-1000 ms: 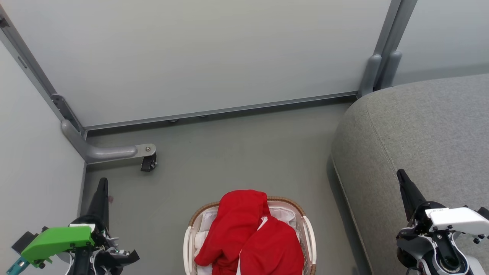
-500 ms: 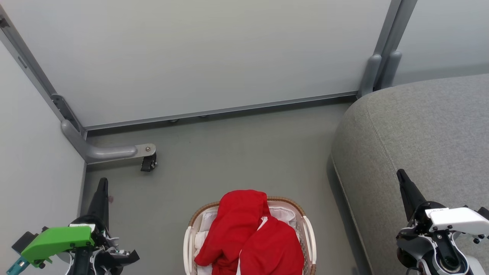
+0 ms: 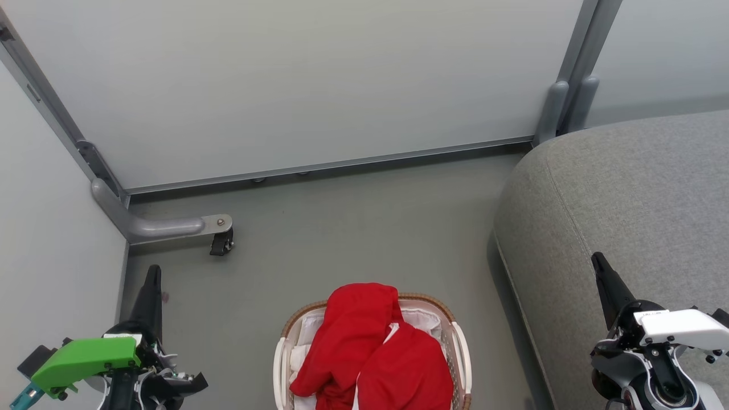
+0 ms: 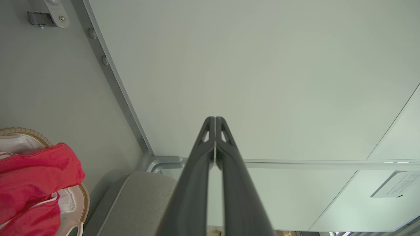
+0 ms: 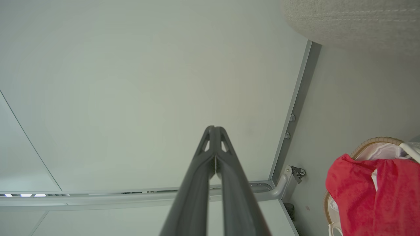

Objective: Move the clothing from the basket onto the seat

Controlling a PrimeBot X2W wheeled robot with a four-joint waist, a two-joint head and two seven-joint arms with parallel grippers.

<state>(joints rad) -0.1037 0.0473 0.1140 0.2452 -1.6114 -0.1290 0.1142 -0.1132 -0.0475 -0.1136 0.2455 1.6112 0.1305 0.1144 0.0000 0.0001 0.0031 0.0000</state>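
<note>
Bright red clothing [image 3: 373, 347] is heaped in the white basket [image 3: 280, 359] with a brown woven rim, low in the middle of the head view; it spills over the basket's far rim. The grey seat [image 3: 621, 193] rises at the right. My left gripper [image 3: 152, 273] is shut and empty, well left of the basket above the floor. My right gripper [image 3: 598, 261] is shut and empty over the seat's front edge. The left wrist view shows the clothing [image 4: 36, 177], the basket [image 4: 83, 196] and the seat [image 4: 141, 203] beside my shut gripper [image 4: 215, 119]. In the right wrist view the clothing [image 5: 374, 193] lies right of my shut gripper [image 5: 214, 128].
Pale partition panels [image 3: 307, 80] on grey metal frames close off the back and left. A curved grey foot with a black caster [image 3: 221, 244] juts onto the grey floor [image 3: 353, 228] at left. Open floor lies between the basket and the back panel.
</note>
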